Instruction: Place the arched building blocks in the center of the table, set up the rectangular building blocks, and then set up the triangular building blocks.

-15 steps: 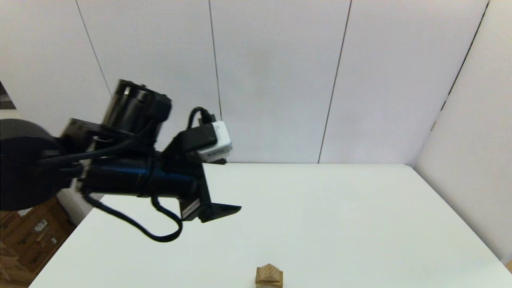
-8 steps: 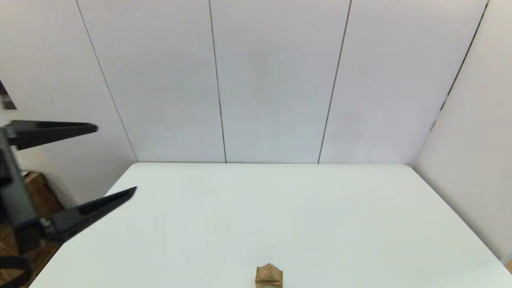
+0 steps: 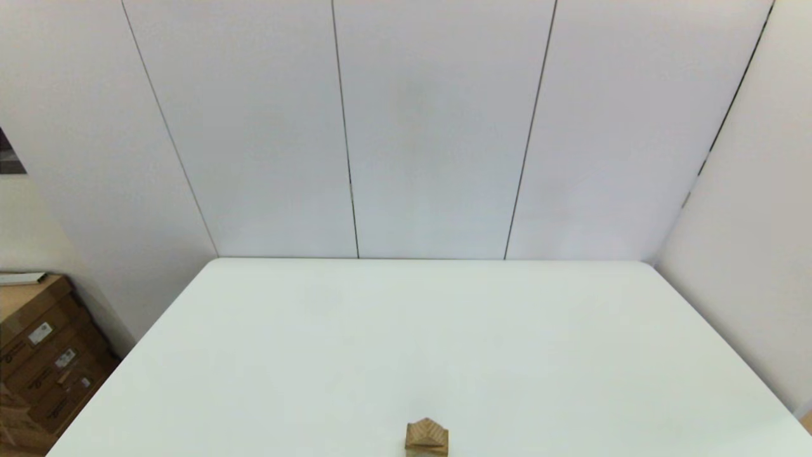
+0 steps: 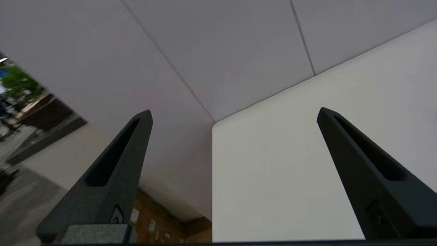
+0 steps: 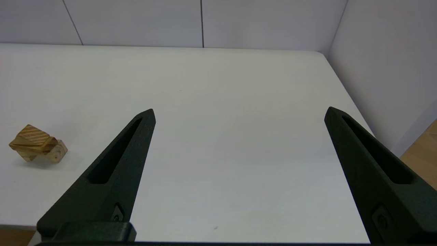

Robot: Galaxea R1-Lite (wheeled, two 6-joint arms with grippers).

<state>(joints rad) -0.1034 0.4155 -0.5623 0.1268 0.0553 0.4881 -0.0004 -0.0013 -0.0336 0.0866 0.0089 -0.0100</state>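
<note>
A small stack of light-brown wooden blocks stands on the white table point(image 3: 444, 330) at its near edge, in the middle. The triangular building block point(image 3: 426, 433) is on top, also seen in the right wrist view point(image 5: 32, 138). Under it sits the arched building block point(image 5: 56, 153), its cut-out showing. I cannot make out the rectangular building block within the stack. My right gripper point(image 5: 239, 112) hangs open and empty over the table's near right part, well to the right of the stack. My left gripper point(image 4: 234, 114) is open and empty by the table's left edge. Neither gripper shows in the head view.
White wall panels close off the table at the back and on the right. Brown cardboard boxes point(image 3: 38, 355) stand on the floor past the table's left edge, also seen in the left wrist view point(image 4: 153, 222).
My left arm has pulled back to the left and gone out of the head view. The block stack has not moved.
</note>
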